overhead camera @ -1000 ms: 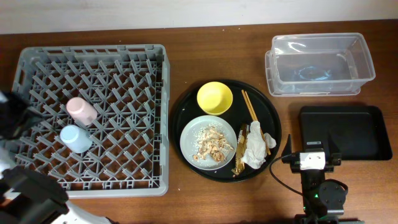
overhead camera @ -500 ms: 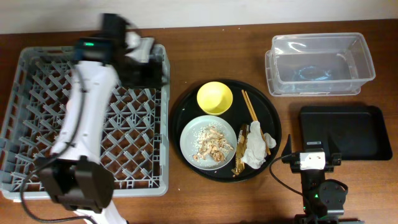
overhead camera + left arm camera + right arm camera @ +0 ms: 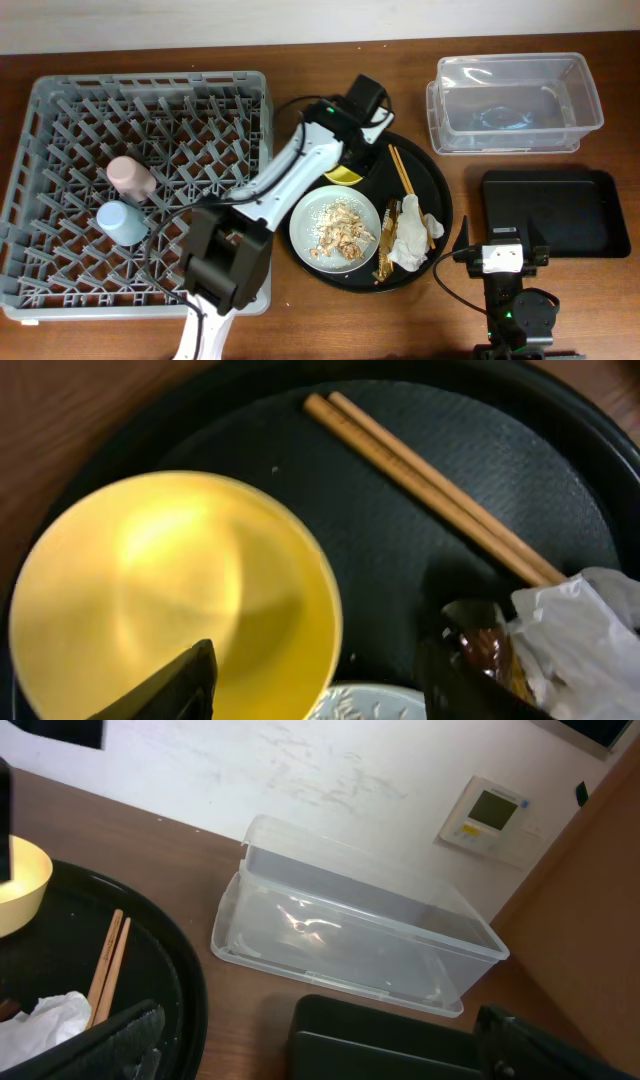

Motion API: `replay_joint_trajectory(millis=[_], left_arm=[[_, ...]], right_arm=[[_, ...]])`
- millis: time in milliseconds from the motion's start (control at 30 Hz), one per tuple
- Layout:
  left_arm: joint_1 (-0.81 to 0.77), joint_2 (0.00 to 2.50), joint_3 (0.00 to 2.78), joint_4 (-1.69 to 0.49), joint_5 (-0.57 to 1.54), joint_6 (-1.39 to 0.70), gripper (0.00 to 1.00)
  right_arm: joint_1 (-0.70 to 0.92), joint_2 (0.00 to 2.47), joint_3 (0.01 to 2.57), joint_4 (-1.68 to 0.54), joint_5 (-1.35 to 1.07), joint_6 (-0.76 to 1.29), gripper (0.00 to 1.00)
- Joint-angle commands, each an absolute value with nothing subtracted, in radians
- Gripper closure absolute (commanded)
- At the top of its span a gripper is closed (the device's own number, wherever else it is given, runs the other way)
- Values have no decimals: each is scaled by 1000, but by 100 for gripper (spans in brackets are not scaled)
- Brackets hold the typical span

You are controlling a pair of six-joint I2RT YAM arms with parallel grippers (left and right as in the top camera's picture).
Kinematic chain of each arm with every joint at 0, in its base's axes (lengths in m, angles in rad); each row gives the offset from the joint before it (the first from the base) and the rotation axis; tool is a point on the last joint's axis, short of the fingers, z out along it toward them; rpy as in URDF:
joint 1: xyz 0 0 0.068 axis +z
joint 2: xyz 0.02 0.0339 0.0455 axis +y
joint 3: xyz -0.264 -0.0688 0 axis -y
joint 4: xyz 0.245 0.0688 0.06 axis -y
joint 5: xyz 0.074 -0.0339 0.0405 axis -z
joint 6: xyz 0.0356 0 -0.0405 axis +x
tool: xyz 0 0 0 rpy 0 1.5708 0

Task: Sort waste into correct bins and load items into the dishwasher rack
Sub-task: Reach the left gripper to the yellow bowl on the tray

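**Overhead and wrist views, wooden table (image 3: 320,320).** The rack (image 3: 150,82), a square grey plastic crate with a lattice floor and upright pegs, holds two cups near its middle. These are the pink cup (image 3: 130,176) and, just beside it, the blue cup (image 3: 121,222).

The round tray (image 3: 441,200), black with a finely textured floor, carries:
- the smooth, glossy yellow bowl (image 3: 150,590);
- the pale plate (image 3: 303,228), which holds crumbly beige scraps (image 3: 340,232);
- two wooden chopsticks (image 3: 402,172) lying parallel to the right of the bowl;
- a crumpled white napkin (image 3: 412,238) at their lower ends;
- a shiny gold-brown wrapper (image 3: 384,250) between plate and napkin.

To the right stand the clear, round-cornered tub (image 3: 585,95) and, nearer the robot, the shallow tray (image 3: 555,205), a black rectangle.

The left gripper (image 3: 318,665) is spread wide and holds nothing. One finger is over the bowl's interior, the other over the tray floor near the wrapper. The right gripper (image 3: 330,1055) is also wide apart and holds nothing, at the shallow tray's near edge.
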State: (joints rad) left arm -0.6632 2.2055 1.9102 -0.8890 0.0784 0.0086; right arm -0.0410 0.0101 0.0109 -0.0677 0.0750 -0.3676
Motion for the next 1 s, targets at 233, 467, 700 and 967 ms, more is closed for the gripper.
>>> replay_joint_trajectory(millis=[233,467,700,967], left_arm=[[-704,2325,1912,-848,-43,38,45],[-704,2324,1925,-838,-43,-11,76],[-704,2322,1970,-849,-43,-11,93],[-704,2320,2043,-911,-42,-79,99]], right_arm=[[-34,4,6,-75,91,-366,1],[-34,4,6,-75,91,-366,1],[-34,4,6,-75,91,-366,1],[-34,4,6,-75,91,-366,1]])
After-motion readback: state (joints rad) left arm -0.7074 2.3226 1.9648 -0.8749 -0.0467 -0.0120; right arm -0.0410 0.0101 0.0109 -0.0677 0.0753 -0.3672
